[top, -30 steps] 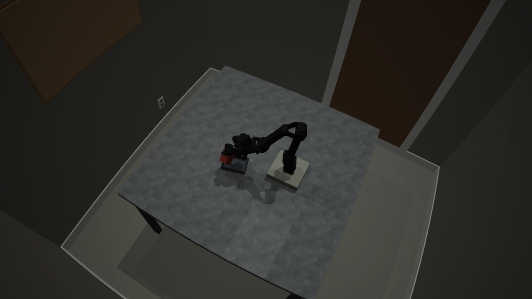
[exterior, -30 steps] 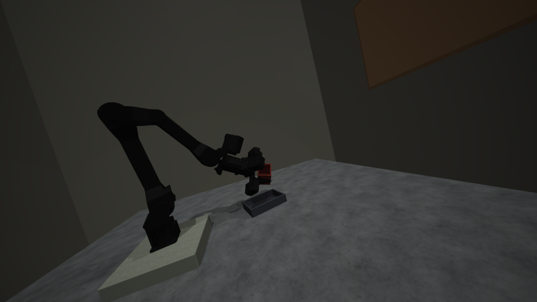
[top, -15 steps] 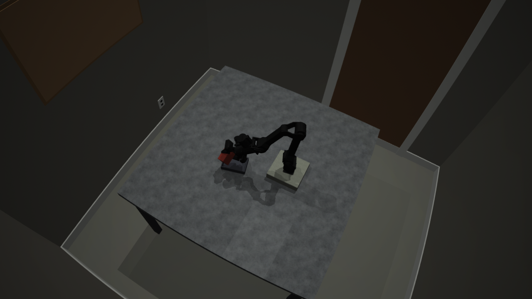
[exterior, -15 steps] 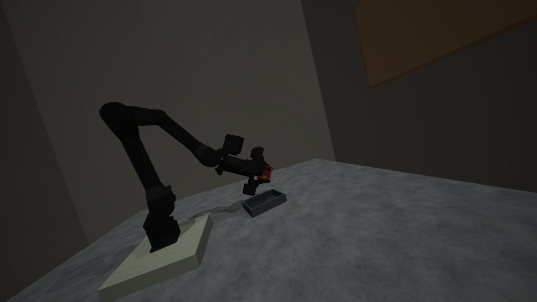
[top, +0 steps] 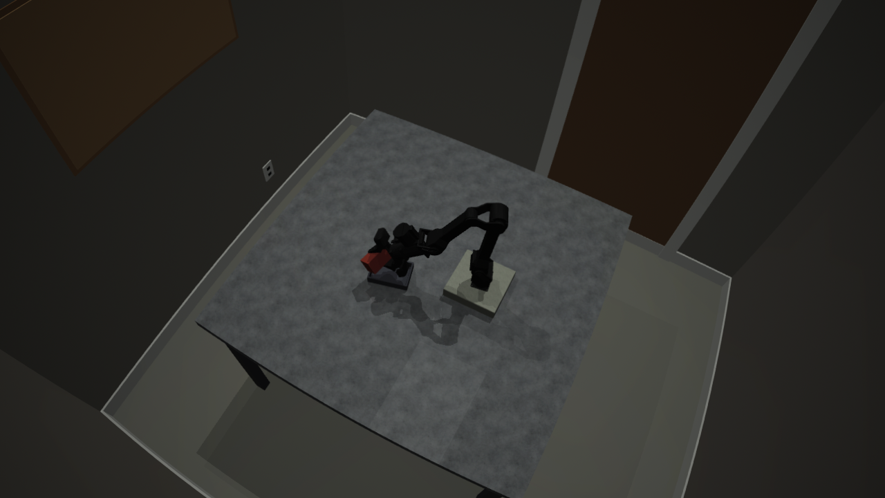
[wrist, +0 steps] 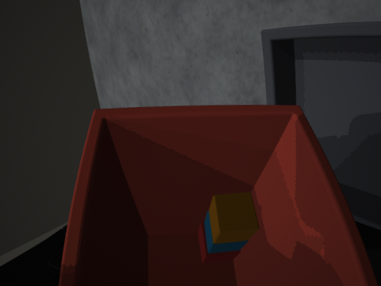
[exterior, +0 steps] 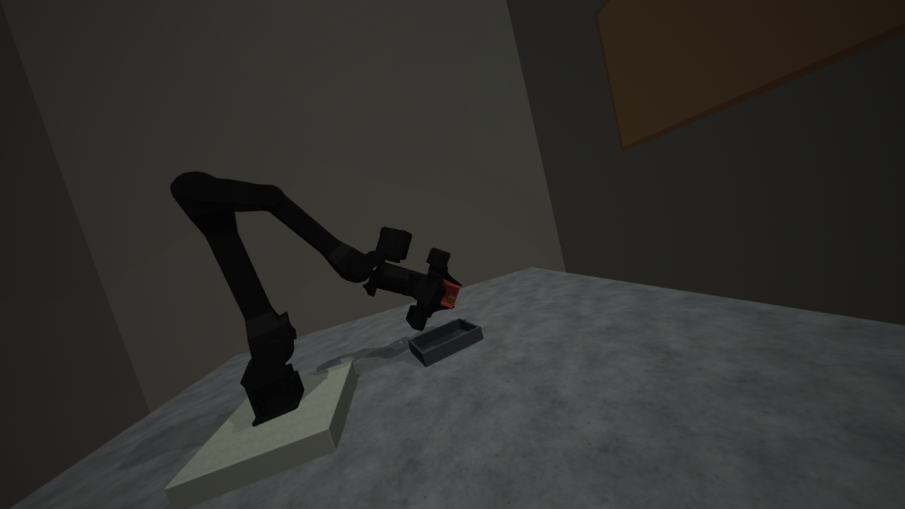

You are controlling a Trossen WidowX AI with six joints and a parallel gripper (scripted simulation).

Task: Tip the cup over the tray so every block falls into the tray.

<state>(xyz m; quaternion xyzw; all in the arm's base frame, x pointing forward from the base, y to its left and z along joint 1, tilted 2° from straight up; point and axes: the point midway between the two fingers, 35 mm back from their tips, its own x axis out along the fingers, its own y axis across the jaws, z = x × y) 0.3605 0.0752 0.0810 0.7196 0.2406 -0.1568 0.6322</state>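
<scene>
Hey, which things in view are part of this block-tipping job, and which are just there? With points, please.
Part of the job:
- gripper (top: 384, 254) (exterior: 447, 293)
- red cup (top: 373, 261) (exterior: 453, 285) (wrist: 175, 171)
- yellow block (wrist: 236, 218)
- blue block (wrist: 227, 246)
- red block (wrist: 221, 257)
- gray tray (top: 388, 284) (exterior: 452, 347) (wrist: 268, 67)
- table (top: 346, 359) (exterior: 569, 405) (wrist: 175, 52)

Just there:
- wall outlet (top: 267, 170)
- brown wall panel (top: 124, 74) (exterior: 727, 69)
- brown door (top: 668, 111)

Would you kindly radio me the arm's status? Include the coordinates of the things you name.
Gripper (top: 382, 259) (exterior: 452, 293) shut on red cup (top: 375, 261) (wrist: 178, 151), tipped above tray (top: 388, 284) (exterior: 452, 346) (wrist: 325, 31). Blocks (wrist: 235, 218) visible inside cup. No obstruction seen.
</scene>
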